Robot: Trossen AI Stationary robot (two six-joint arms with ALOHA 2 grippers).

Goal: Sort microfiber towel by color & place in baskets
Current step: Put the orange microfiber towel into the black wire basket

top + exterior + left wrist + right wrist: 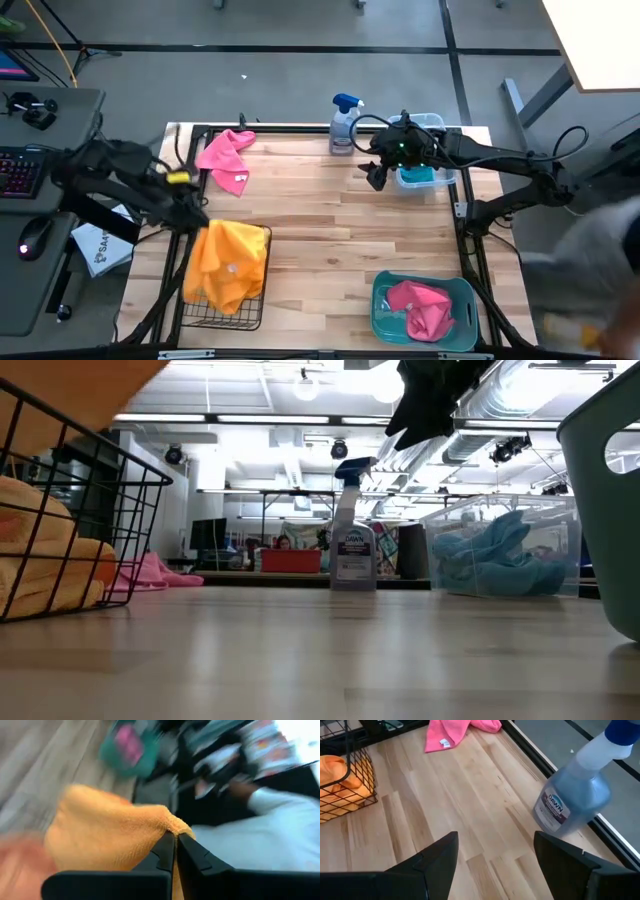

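Pinching orange towel (107,835), left tool (176,842), over wire basket (255,300)

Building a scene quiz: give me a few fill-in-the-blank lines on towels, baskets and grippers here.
1. The left gripper is shut on an ___ towel over the black wire basket.
2. The teal basket holds a ___ towel.
3. The right gripper is ___, near the spray bottle.

Missing: orange; pink; open
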